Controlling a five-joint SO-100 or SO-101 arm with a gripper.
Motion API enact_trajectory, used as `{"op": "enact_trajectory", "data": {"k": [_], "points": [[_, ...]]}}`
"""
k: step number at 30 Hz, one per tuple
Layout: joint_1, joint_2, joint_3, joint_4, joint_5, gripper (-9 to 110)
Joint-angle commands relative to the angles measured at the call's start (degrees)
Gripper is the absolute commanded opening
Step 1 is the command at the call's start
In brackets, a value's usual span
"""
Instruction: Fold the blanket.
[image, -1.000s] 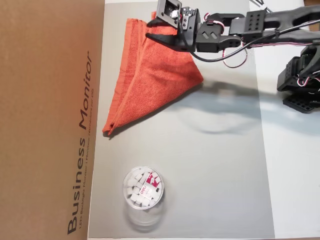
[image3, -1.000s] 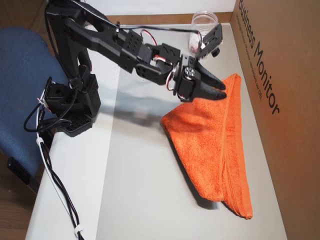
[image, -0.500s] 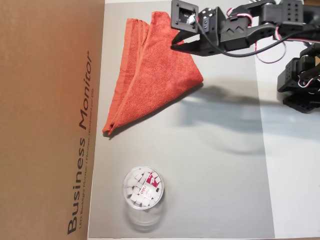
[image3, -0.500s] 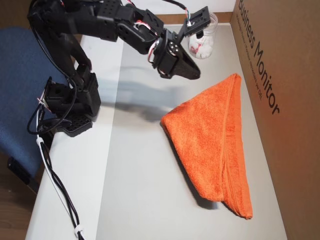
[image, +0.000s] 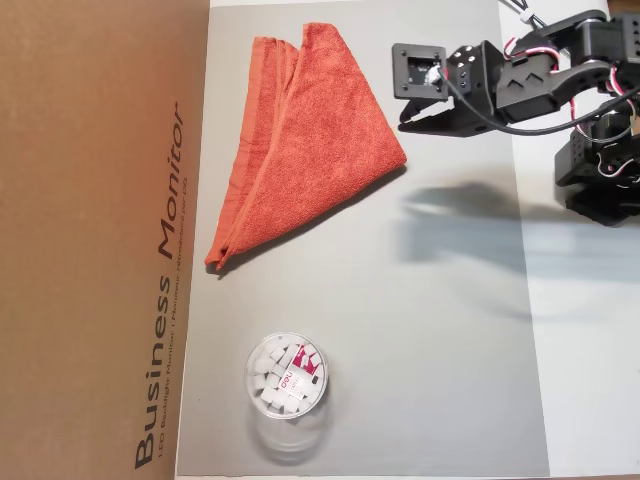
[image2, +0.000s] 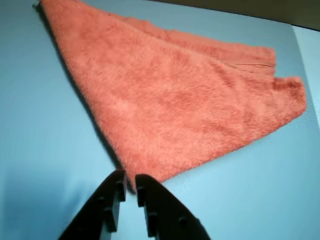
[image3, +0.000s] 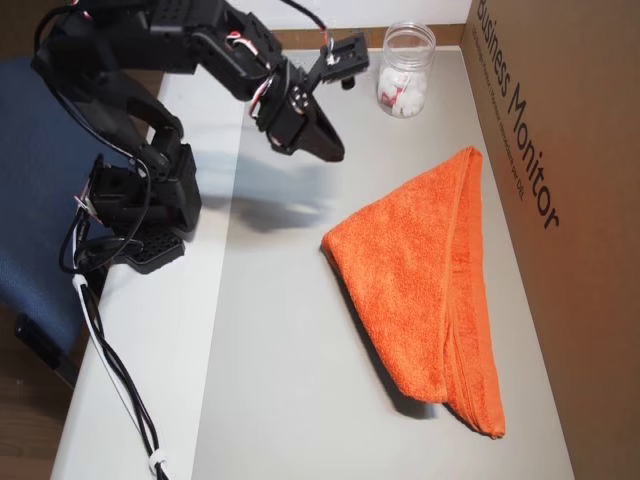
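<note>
One fold: the blanket (image: 305, 140) already lies doubled corner to corner into a triangle, so the first fold looks done.
Layers: in an overhead view two hemmed edges run nearly side by side along the long side of the blanket (image3: 430, 280); they do not line up exactly, and a strip of the lower layer shows past the upper one.
Place: the blanket rests flat on the grey mat (image: 440, 330), its long side near the cardboard box (image: 90, 240), and one pointed corner aims toward the arm.
Gripper: the gripper (image: 408, 122) hangs above the mat just beside that corner, apart from the cloth and casting a blurred shadow below.
Fingers: in the wrist view the gripper (image2: 128, 181) shows its two black fingertips drawn close with only a thin gap, and nothing is held between them; the corner of the blanket (image2: 180, 105) sits just past the tips.
Jar: a clear jar (image: 286, 377) of small white pieces stands on the mat, well apart from the blanket.
Done: judging by the lie of the cloth, one diagonal fold, and the cloth let go.
Left: perhaps a second fold to halve the triangle, or nothing if one fold is enough; the task sentence does not say.
Risk: a new pinch at the corner may take only the top layer and open the fold.
</note>
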Motion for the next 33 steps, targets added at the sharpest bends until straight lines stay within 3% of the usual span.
{"op": "enact_trajectory", "data": {"k": [1, 33], "points": [[0.1, 6.1, 4.4, 0.2, -0.3, 0], [0.2, 43.2, 45.3, 0.3, -0.4, 0]]}}
